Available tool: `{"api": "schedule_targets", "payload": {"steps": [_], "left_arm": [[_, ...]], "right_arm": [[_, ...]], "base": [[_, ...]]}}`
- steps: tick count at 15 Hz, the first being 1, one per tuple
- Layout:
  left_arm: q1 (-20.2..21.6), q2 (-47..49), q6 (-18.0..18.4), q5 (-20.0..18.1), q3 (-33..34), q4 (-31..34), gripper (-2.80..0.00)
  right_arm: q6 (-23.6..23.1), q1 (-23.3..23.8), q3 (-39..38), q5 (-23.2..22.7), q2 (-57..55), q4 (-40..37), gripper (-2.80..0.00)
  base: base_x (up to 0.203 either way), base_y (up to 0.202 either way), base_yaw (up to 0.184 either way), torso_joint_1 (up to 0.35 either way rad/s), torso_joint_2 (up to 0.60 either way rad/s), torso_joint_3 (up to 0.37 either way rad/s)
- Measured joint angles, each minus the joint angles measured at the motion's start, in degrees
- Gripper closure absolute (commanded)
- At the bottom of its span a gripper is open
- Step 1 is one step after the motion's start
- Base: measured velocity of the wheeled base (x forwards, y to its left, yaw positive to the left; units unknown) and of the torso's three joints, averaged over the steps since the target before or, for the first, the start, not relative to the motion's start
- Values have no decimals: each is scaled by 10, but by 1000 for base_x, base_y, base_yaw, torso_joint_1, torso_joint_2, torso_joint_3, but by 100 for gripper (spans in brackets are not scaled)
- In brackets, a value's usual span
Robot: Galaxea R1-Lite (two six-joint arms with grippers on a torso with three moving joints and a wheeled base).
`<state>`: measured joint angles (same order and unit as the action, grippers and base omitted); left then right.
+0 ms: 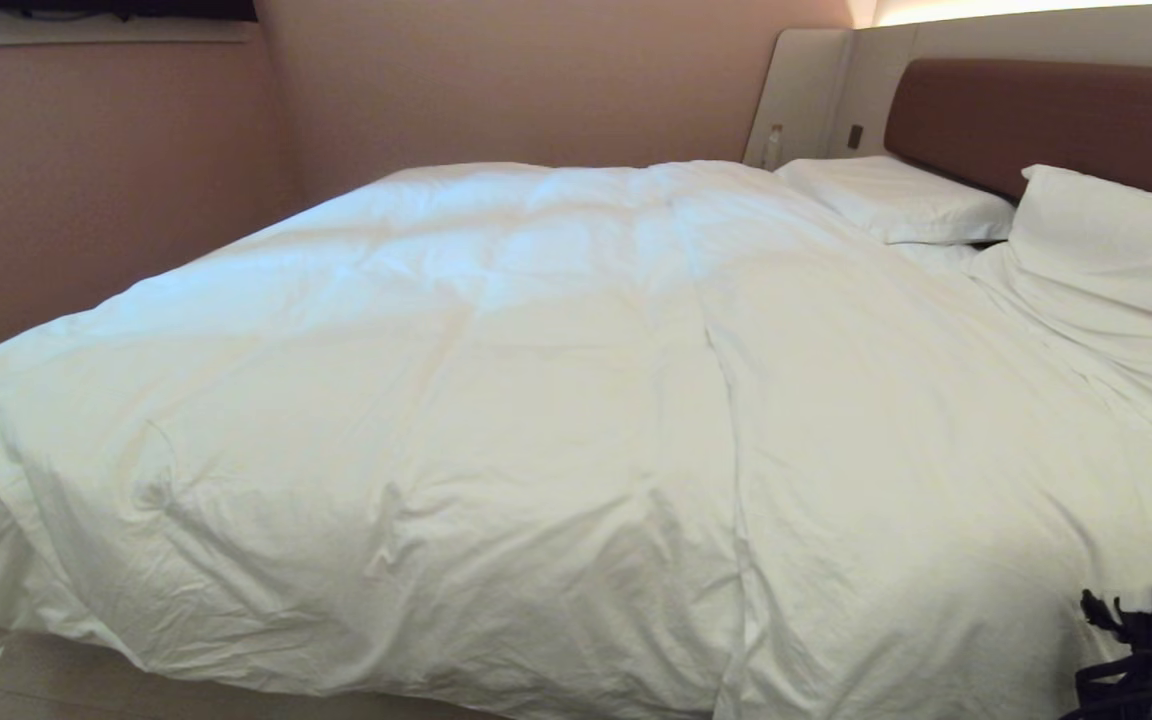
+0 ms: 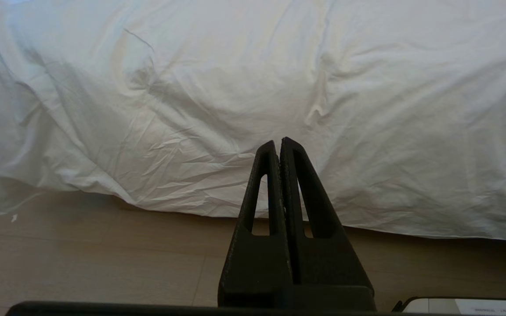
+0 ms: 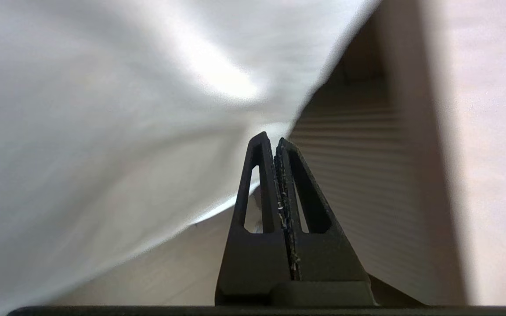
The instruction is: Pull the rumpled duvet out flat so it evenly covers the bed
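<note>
The white duvet [image 1: 496, 400] lies spread over the bed [image 1: 1046, 115], wrinkled, with a long crease down its middle and its near edge hanging toward the floor. My left gripper [image 2: 278, 141] is shut and empty, held off the duvet's [image 2: 191, 109] hanging near edge, above the floor. My right gripper [image 3: 276, 137] is shut, its tips right at a hanging edge of the duvet [image 3: 103, 131]; no cloth shows between the fingers. In the head view the right arm [image 1: 1151, 650] shows at the bottom right corner, beside the bed.
Two white pillows [image 1: 896, 200] [image 1: 1116, 250] lie at the brown headboard, the right one slumped onto rumpled bedding. A pinkish wall [image 1: 86, 180] runs close along the bed's far side. Wood floor [image 2: 81, 263] lies in front of the bed, and a ribbed panel [image 3: 358, 175] stands near the right gripper.
</note>
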<state>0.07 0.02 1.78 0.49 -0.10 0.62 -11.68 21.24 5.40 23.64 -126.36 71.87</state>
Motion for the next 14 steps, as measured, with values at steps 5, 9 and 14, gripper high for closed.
{"api": "schedule_targets", "payload": {"steps": [5, 9, 14], "left_arm": [[0, 0, 0, 0, 0, 0, 0], [0, 0, 0, 0, 0, 0, 0], [0, 0, 0, 0, 0, 0, 0]], "right_arm": [[-3, -15, -48, 0, 131, 45, 0], [-2, -33, 5, -1, 223, 45, 0], [2, -45, 166, 6, 313, 29, 0]], "base": [[0, 0, 0, 0, 0, 0], [0, 0, 0, 0, 0, 0], [0, 0, 0, 0, 0, 0]]}}
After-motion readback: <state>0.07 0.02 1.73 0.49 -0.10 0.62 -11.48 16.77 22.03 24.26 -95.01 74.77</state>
